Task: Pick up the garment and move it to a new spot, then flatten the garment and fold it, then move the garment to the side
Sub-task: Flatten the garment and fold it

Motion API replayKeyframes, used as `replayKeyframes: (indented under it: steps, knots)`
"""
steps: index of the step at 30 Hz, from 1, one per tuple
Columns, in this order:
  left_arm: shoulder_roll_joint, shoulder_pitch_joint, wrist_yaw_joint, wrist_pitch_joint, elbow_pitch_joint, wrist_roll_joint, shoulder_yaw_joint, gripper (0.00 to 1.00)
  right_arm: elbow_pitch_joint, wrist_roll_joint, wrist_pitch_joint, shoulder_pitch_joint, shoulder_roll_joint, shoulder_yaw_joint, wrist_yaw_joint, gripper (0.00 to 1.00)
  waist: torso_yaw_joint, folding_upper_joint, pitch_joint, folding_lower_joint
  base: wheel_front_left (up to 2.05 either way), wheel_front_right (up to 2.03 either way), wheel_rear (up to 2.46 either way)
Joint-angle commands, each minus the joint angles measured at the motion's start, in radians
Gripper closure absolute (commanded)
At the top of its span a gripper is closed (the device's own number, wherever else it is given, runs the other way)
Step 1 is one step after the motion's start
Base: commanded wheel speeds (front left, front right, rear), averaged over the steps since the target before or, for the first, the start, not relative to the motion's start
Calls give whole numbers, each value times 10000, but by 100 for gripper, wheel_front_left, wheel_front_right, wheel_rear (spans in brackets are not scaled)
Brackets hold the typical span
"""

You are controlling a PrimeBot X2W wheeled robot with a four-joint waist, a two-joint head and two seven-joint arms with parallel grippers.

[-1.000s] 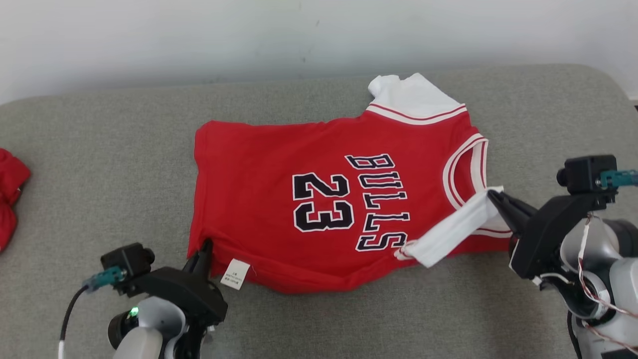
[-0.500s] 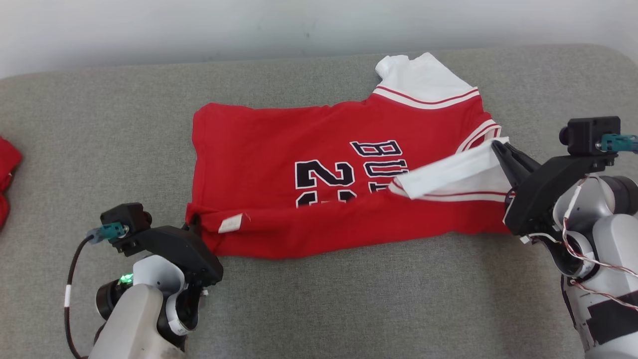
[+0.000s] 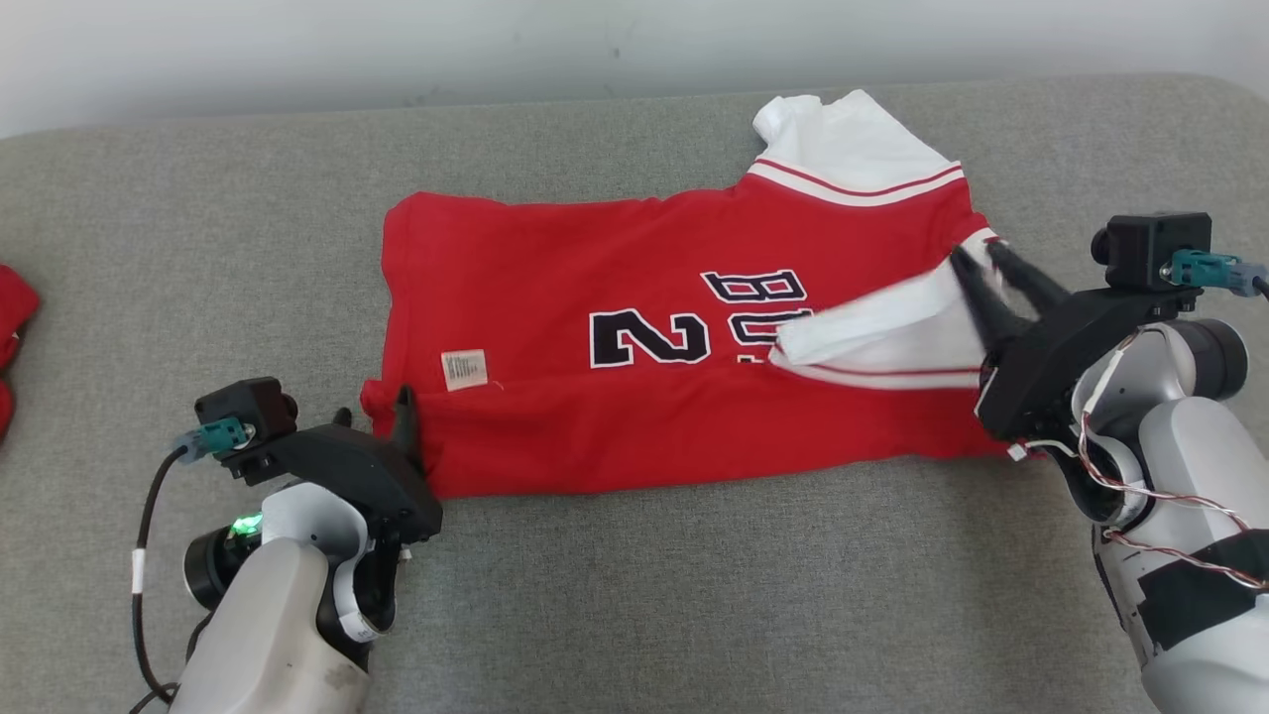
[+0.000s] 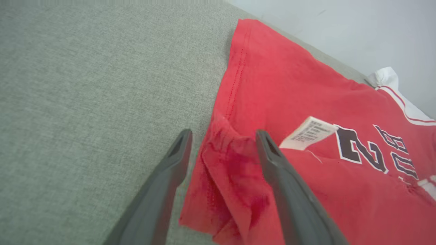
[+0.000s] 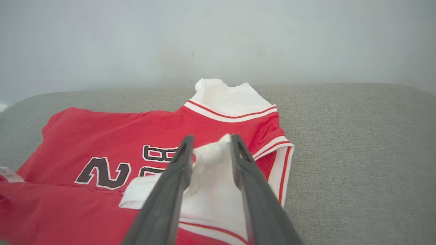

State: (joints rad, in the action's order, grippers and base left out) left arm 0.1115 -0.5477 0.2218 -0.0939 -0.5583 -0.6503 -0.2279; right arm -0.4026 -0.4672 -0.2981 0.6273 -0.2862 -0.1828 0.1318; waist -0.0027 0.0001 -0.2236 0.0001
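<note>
The red jersey (image 3: 615,288) lies on the grey cushion (image 3: 694,575), with its near edge folded up over part of the number. The left gripper (image 3: 373,405) is open, its jaws on both sides of the jersey's corner. The right gripper (image 3: 975,253) is also open, the white sleeve (image 3: 882,322) loose between its jaws.

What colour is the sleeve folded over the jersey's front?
The sleeve is plain white, against the red jersey; the right wrist view shows it best.

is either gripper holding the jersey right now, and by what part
Nothing is gripped: the left gripper stands open astride the bunched hem corner of the jersey, the right gripper open with the white sleeve loose between its fingers.
</note>
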Motion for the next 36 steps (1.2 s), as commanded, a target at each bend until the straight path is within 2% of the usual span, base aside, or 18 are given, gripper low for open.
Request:
replayKeyframes:
  steps: [1,6,11,16,23,29,36]
  knots:
    - [86,-133,-26,198,-40,166,-12,0,-45,-114,238,102,17,-34,-21,0,-1,-1,13,-1,0,0,0]
    - [365,161,-111,796,-52,544,-211,0,31,-296,962,-137,-107,-125,-21,0,28,-1,190,-1,0,0,0]
    - [707,704,-88,1138,161,1079,-631,0,267,-423,945,-667,-249,-35,-21,0,21,-1,374,-1,0,0,0]
    - [967,1522,75,1243,646,1567,-1109,0,615,-110,314,-1627,-454,356,-21,0,4,-1,482,-1,0,0,0]
    - [1212,1758,366,1054,1178,2153,-1581,0,775,794,-823,-2499,-173,1281,-21,0,-80,-1,333,-1,0,0,0]
    - [1321,1250,490,649,945,2509,-1918,0,536,1510,-1577,-2357,325,1854,-21,0,-181,-1,125,-1,0,0,0]
    - [1208,793,490,274,738,2687,-2225,0,59,1954,-2028,-1938,582,1987,-21,0,-115,-1,-161,-1,0,0,0]
